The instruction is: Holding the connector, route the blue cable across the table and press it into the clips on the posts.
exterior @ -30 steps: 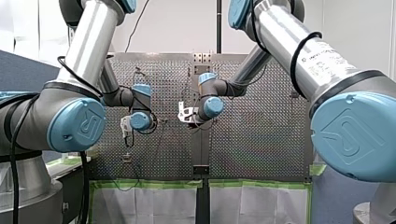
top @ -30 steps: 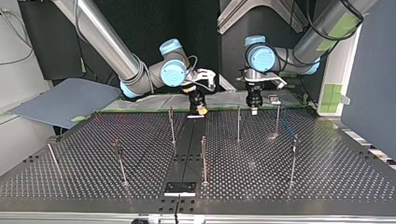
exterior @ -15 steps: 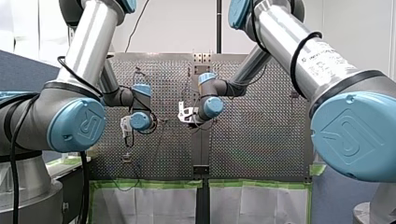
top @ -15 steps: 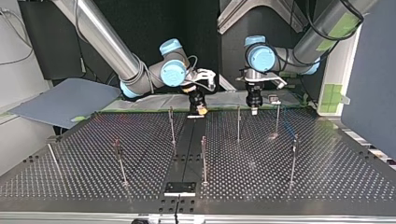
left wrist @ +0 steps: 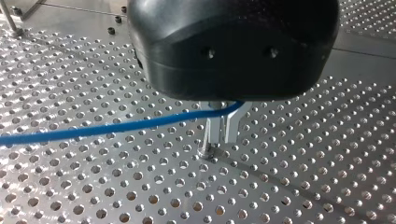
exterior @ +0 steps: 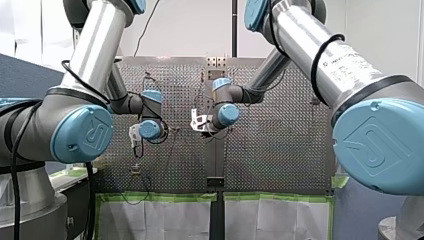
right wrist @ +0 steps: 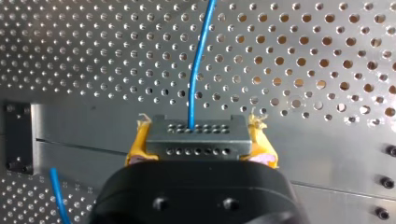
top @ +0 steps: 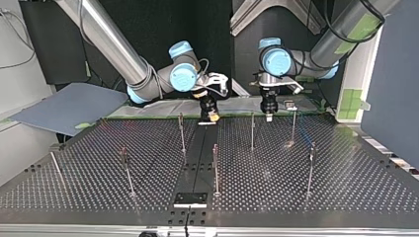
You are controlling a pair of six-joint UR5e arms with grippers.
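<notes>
Front view: our left arm (exterior: 90, 65) and our right arm (exterior: 320, 55) both reach in over the perforated table (exterior: 275, 150). Their wrists hide the grippers, so we cannot tell the fingers' state here. Top view, sides crossed: the right gripper (top: 213, 117) hangs low over the far end of the table's dark middle strip (top: 197, 158), with yellow showing at its tip. The left gripper (top: 268, 117) points straight down further to the view's right, near the far edge and just behind one of the upright posts (top: 252, 131). We cannot trace the cable with confidence in this view. Left wrist view: the metal fingers (left wrist: 212, 133) of the left gripper (left wrist: 219, 140) stand drawn together, tips just above the table. They pinch the blue cable (left wrist: 116, 127) near their roots, under the black body. From there the cable runs off to one side above the holes. Right wrist view: the right gripper (right wrist: 198, 135) has its yellow pads (right wrist: 137, 144) clamped on both sides of the grey connector (right wrist: 196, 140). The blue cable leaves the connector's far face and runs ahead across the table. A second short stretch of blue shows beside the gripper body.
</notes>
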